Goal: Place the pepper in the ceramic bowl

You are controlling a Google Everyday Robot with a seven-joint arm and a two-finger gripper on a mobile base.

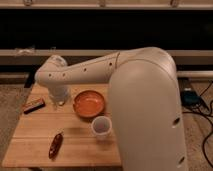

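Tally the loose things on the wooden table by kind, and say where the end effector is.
Pepper: 1
Ceramic bowl: 1
White cup: 1
Dark bar: 1
Total: 4
End effector: over the table's far side, between bar and bowl.

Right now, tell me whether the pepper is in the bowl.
Out: pepper lies on the table, bowl empty; pincer hangs left of bowl.

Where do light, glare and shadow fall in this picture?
Camera view: warm light on the table; a sheen inside the bowl; a faint shadow left of the cup; darkness behind; the claw hangs left of the bowl, over the table's back.
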